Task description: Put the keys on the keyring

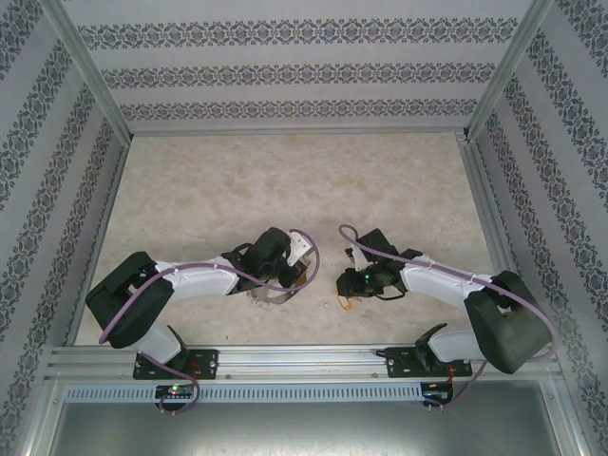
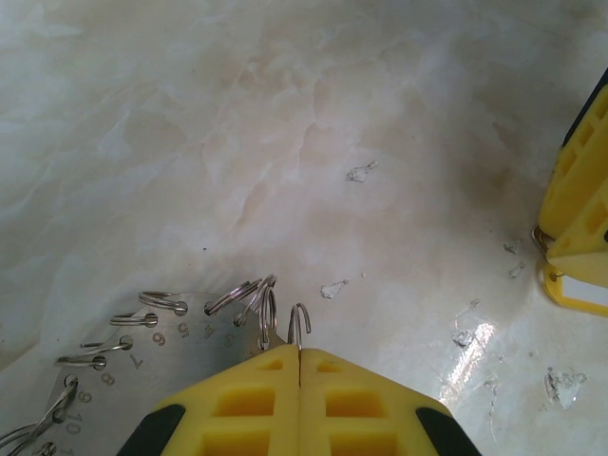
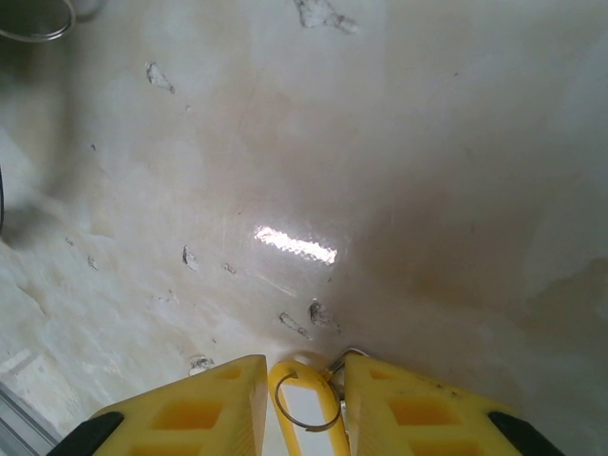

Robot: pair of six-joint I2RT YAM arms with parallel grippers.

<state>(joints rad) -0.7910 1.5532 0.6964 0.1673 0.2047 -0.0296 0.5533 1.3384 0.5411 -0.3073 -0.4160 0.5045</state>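
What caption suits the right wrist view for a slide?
Right gripper reaches for the yellow key on the marbled table.

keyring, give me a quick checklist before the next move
1. Left gripper shut on the keyring: ok.
2. Key held between the right gripper fingers: not yet.
3. Small wire loop stands free above the left fingertips: ok.
4. Grippers apart, with a gap to close, in the top view: ok.
5. Key's split ring lined up with that loop: cannot tell.
6. Table free of loose bits: not ok, pale flakes lie on it.
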